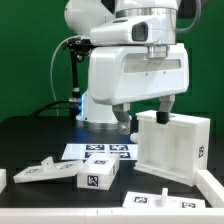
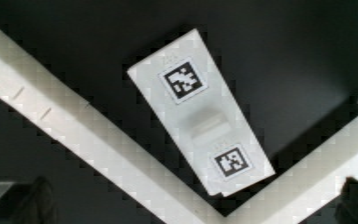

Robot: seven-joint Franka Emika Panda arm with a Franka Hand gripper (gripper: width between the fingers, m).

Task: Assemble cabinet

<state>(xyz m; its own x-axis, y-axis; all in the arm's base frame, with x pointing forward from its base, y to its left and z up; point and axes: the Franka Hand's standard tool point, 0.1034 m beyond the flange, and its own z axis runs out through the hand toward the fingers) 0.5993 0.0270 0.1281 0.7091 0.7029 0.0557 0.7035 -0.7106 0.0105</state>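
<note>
Closest to the lens, at the near edge of the black tabletop (image 1: pixel 30 135), lies a flat white piece (image 1: pixel 150 198) with a tag on it. Behind it the white arm (image 1: pixel 135 60) fills the middle of the exterior view, rising from the far edge. Next in size is the cabinet (image 1: pixel 172 148), a thick-walled white box standing upright toward the near corner on the exterior view's right. The marker board (image 1: pixel 102 152) lies flat mid-table, just beside the cabinet. Two small tagged blocks (image 1: pixel 95 177) sit toward the near corner on the exterior view's left, well apart from the cabinet. The gripper (image 1: pixel 144 116) hangs in front of the cabinet, over the flat tagged piece, its fingers (image 1: pixel 163 108) spread wide and clasping nothing. Looking down, the wrist view shows a slim two-tag panel (image 2: pixel 202 120) beside a thick white bar (image 2: pixel 69 120); whether they touch cannot be told.
</note>
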